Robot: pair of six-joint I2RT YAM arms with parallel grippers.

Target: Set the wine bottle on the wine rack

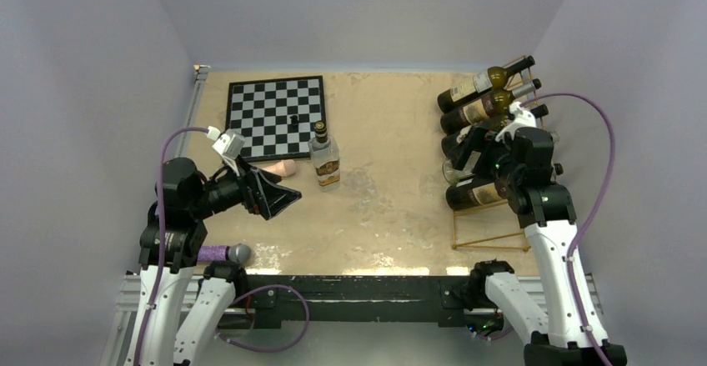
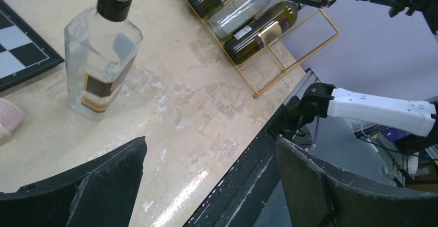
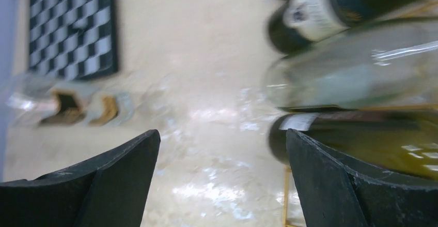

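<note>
Both pincers gape wide and hold nothing: the left gripper (image 2: 210, 140) hangs near the near-left corner, out of the way, while the right gripper (image 3: 221, 133) hovers over the gold-yellow wire wine rack (image 2: 296, 62) at the worktop's right edge. A dark green glass wine bottle (image 1: 475, 193) lies in the lowest filled slot, just below those open jaws, cradled slantwise by the rods so it cannot roll; the placing is not done yet. One square clear glass bottle (image 1: 326, 164) stands mid-worktop beside the black-and-white chessboard (image 1: 275, 116).

Pale lavender walls (image 1: 83, 49), beige tabletop (image 1: 383, 132)
</note>
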